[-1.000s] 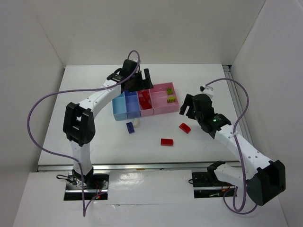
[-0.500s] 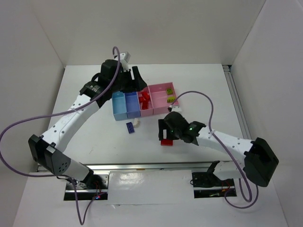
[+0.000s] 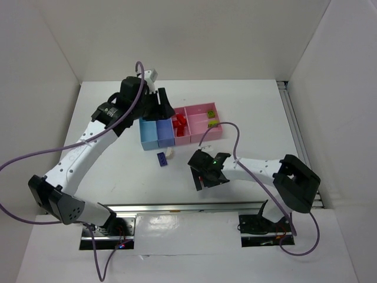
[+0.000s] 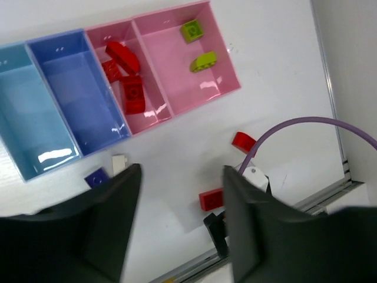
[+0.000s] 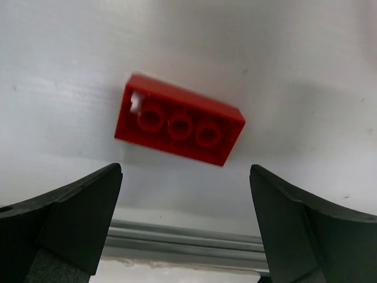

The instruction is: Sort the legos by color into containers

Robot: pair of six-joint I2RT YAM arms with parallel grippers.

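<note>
Watch the skew first. The red brick (image 5: 179, 127) lies hollow side up on the table (image 5: 283, 53), and its long side runs at an angle to the line btwn the fingers. Close as is and I'd expect one pad to catch a corner first, so the brick may spin or squirt out instead of seating. Square the wrist before you drop.

Risk no. 2: it sits near the table's front edge, w/ the rail showing just below it in the right wrist view. A shove that way could send it off.

Risk no. 3: the purple cable (image 4: 294, 127) arcs just beside a second red brick (image 4: 242, 141). A swing toward the bins could drag it.

Right gripper (image 5: 187, 177): spread wide, nothing in it, one finger each side of the brick w/ clear gaps, not touching it. Height above the table: nearly down on it.

Left gripper (image 4: 181, 177): also spread, holding nothing, hanging above the table near the bins.

Where the rest is:
- Sorted red bricks (image 4: 132, 94) are in the narrow pink bin (image 4: 152, 115).
- Two lime bricks (image 4: 203, 61) are in the wide pink bin (image 4: 171, 73).
- The dark blue brick (image 4: 96, 177) and whitish brick (image 4: 119, 163) lie close together on the table, just in front of the darker blue bin (image 4: 82, 88).
</note>
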